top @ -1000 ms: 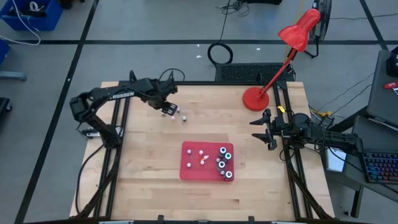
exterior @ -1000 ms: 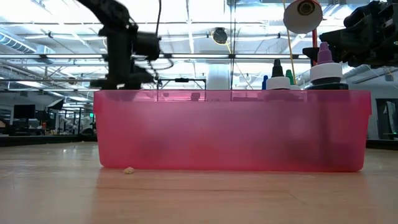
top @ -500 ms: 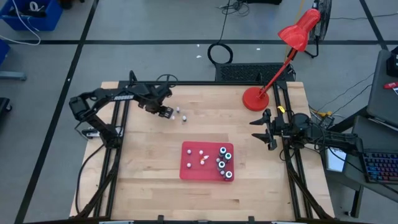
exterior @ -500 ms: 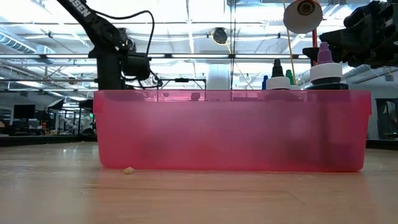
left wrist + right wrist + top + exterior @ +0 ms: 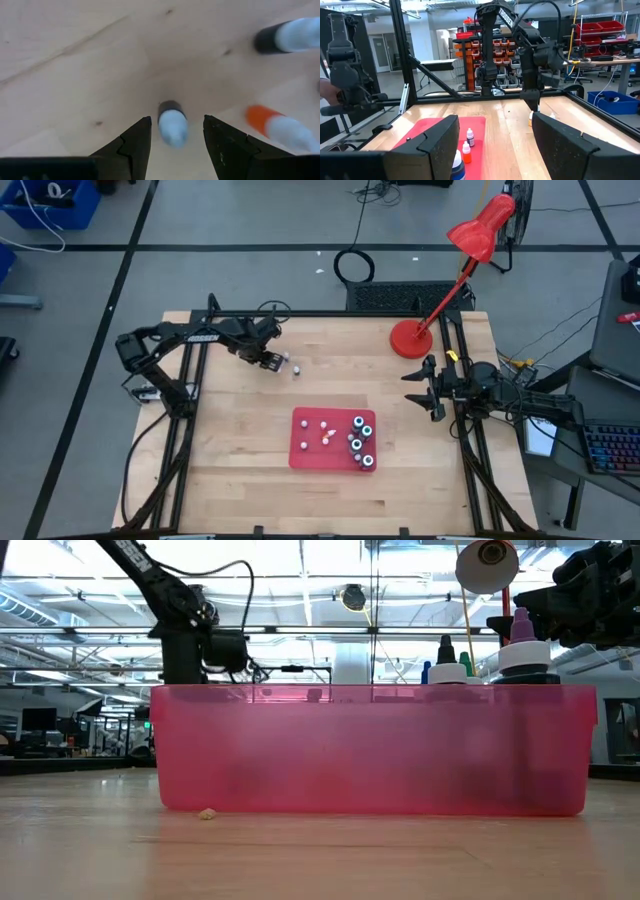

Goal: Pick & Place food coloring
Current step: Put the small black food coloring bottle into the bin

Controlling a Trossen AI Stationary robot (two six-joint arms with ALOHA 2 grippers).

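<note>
My left gripper (image 5: 269,361) is low over the far left part of the table, open. In the left wrist view its fingers stand on either side of a standing food coloring bottle (image 5: 173,125) with a dark body and a white cap, with gaps showing on both sides. A dark bottle (image 5: 282,38) and an orange one (image 5: 277,129) stand close by on the wood. From above, two of these loose bottles show as dots (image 5: 291,364). More bottles (image 5: 360,442) stand in the red tray (image 5: 308,452). My right gripper (image 5: 433,391) waits open at the right edge.
The red tray's wall (image 5: 370,750) fills the low view and hides the left gripper's fingers there. A red desk lamp stands with its base (image 5: 408,338) at the far right corner. Bare wood lies between the loose bottles and the tray.
My left gripper has come down toward the table beside the loose bottles, and its arm has stretched lower and flatter. The bottles and the tray have stayed in place.
</note>
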